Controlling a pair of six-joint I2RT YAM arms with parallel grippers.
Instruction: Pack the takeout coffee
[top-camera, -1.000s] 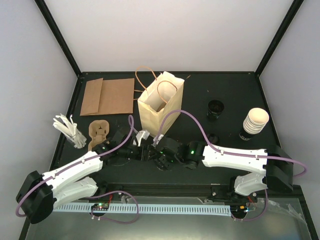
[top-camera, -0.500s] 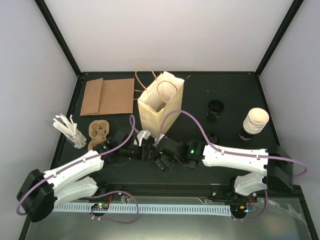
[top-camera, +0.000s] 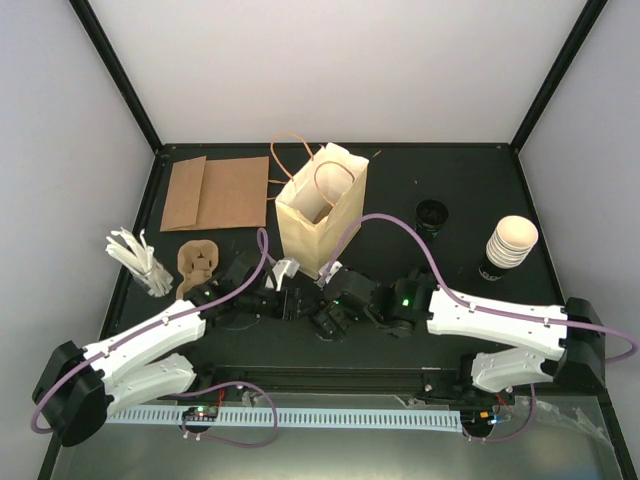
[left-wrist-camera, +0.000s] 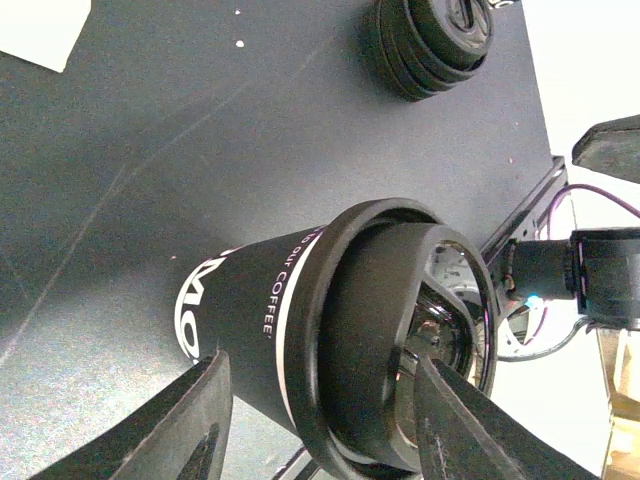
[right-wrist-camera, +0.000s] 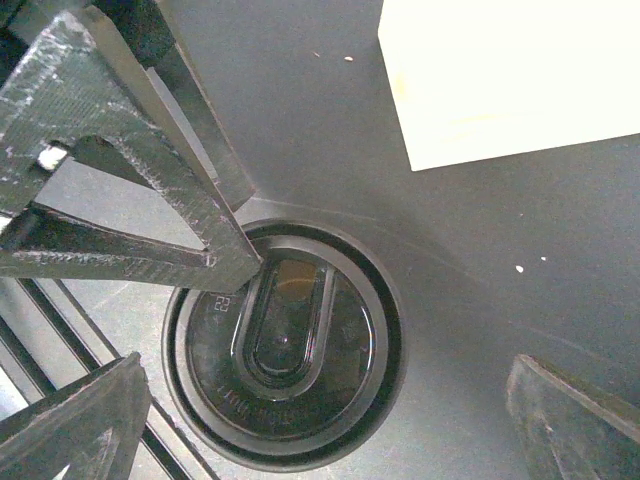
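Observation:
The takeout coffee (left-wrist-camera: 250, 310) is a black paper cup with white lettering and a black lid (left-wrist-camera: 390, 340). It stands on the dark table just in front of the cream paper bag (top-camera: 320, 215). My left gripper (left-wrist-camera: 325, 365) is partly open at it, one finger (left-wrist-camera: 190, 420) against the cup wall and the other by the lid rim. The right gripper (right-wrist-camera: 328, 380) hangs open right above the lid (right-wrist-camera: 285, 360), its fingers wide apart and off it. From above, both grippers (top-camera: 290, 300) (top-camera: 328, 318) crowd together and hide the cup.
The bag (right-wrist-camera: 510, 70) stands open just behind the cup. A stack of black lids (top-camera: 431, 215) and stacked cups (top-camera: 510, 245) sit at the right. Flat brown bags (top-camera: 215, 192), a cardboard carrier (top-camera: 198, 262) and a holder of white sticks (top-camera: 140, 260) lie to the left.
The right gripper has opened wide and its arm has drawn back to the right. The left gripper has stayed partly open at the cup.

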